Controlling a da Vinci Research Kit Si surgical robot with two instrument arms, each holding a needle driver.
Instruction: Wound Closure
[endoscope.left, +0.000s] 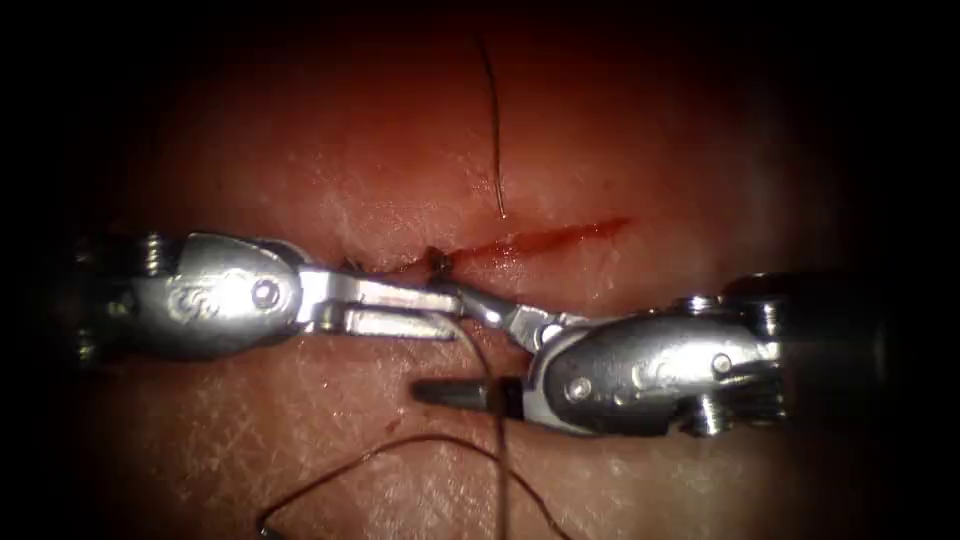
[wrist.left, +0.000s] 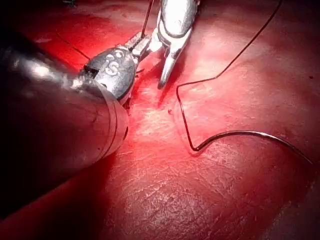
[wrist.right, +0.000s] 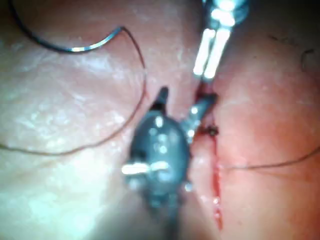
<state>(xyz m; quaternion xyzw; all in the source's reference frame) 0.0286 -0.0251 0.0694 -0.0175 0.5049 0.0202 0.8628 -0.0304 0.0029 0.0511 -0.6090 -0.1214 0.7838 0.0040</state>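
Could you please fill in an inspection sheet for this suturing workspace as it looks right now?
Surface: tissue with a cut; red fluid lies along the cut.
Job's things: needle lies free on the tissue, not in it, away from both tools. Thread trails loose over the tissue; a dark knot sits on the cut.
Clutter: nothing seen.
Grippers: left gripper is at the cut beside the knot; what it holds cannot be made out. Right gripper is open and holds nothing, one jaw reaching up to the knot.
Cables: nothing seen.
Surroundings: nothing seen.
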